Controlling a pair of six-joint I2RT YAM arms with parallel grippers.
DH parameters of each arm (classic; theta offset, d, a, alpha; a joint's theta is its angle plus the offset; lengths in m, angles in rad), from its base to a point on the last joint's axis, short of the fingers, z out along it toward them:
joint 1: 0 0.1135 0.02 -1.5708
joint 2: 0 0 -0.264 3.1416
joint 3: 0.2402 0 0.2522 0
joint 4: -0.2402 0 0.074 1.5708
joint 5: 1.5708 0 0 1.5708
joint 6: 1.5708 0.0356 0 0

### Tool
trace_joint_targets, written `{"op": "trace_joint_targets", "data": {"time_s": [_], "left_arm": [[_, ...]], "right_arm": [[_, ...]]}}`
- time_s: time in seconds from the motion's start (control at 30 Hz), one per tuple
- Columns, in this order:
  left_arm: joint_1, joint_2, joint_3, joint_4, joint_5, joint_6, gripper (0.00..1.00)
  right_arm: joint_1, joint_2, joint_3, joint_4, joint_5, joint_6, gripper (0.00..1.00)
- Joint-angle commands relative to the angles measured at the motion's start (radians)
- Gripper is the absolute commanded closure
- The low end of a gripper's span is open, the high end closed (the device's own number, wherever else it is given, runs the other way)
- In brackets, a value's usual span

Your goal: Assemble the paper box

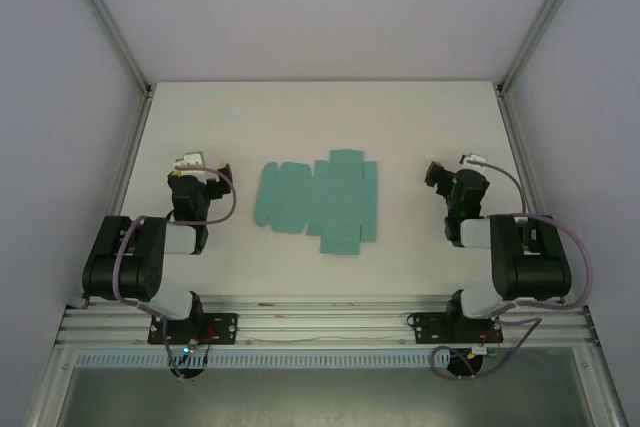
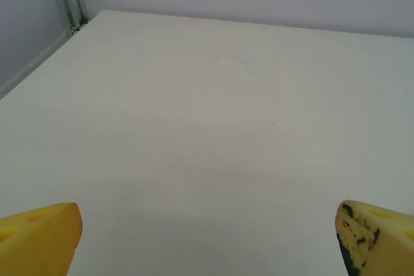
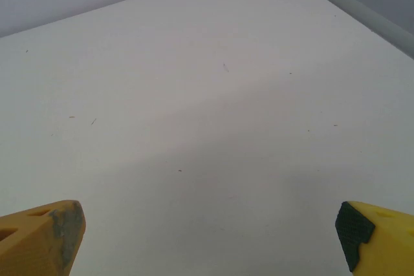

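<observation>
The paper box (image 1: 320, 200) is a flat teal-green die-cut sheet with flaps and creases, lying unfolded in the middle of the white table (image 1: 320, 117) in the top view. My left gripper (image 1: 218, 173) rests to the sheet's left, well apart from it. In its wrist view the left gripper (image 2: 208, 240) stands open, its yellow fingertips (image 2: 40, 236) wide apart over bare table. My right gripper (image 1: 434, 175) rests to the sheet's right, also apart from it. The right gripper (image 3: 208, 237) is open too, yellow fingertips (image 3: 39, 237) spread with nothing between them.
Grey enclosure walls and aluminium posts (image 1: 108, 17) bound the table at the back and sides. A metal rail (image 1: 320, 327) carrying both arm bases runs along the near edge. Bare table surrounds the sheet on every side.
</observation>
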Motion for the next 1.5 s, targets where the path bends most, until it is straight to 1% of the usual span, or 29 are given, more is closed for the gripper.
{"op": "trace_joint_targets", "data": {"time_s": [0.0, 1.1, 1.17, 1.27, 1.33, 1.37, 1.47], "left_arm": [[-0.004, -0.001, 0.016, -0.011, 0.003, 0.019, 0.00], [-0.005, -0.007, 0.023, -0.010, -0.006, 0.016, 0.00], [-0.005, -0.065, 0.064, -0.143, -0.027, 0.004, 0.00], [-0.008, -0.156, 0.111, -0.299, -0.037, 0.002, 0.00], [-0.012, -0.207, 0.143, -0.397, -0.049, -0.032, 0.00], [-0.014, -0.227, 0.161, -0.437, -0.040, -0.060, 0.00], [-0.025, -0.257, 0.245, -0.594, 0.037, -0.129, 0.00]], "right_arm": [[-0.002, -0.006, 0.015, 0.014, 0.014, 0.011, 0.00], [-0.002, -0.006, 0.012, 0.017, 0.014, 0.011, 0.00], [-0.002, -0.016, 0.020, 0.009, 0.027, 0.016, 0.00], [-0.002, -0.088, 0.073, -0.146, 0.049, 0.021, 0.00], [0.005, -0.153, 0.119, -0.276, 0.070, 0.025, 0.00], [0.012, -0.187, 0.140, -0.341, 0.080, 0.037, 0.00], [0.031, -0.274, 0.207, -0.517, 0.069, 0.100, 0.00]]}}
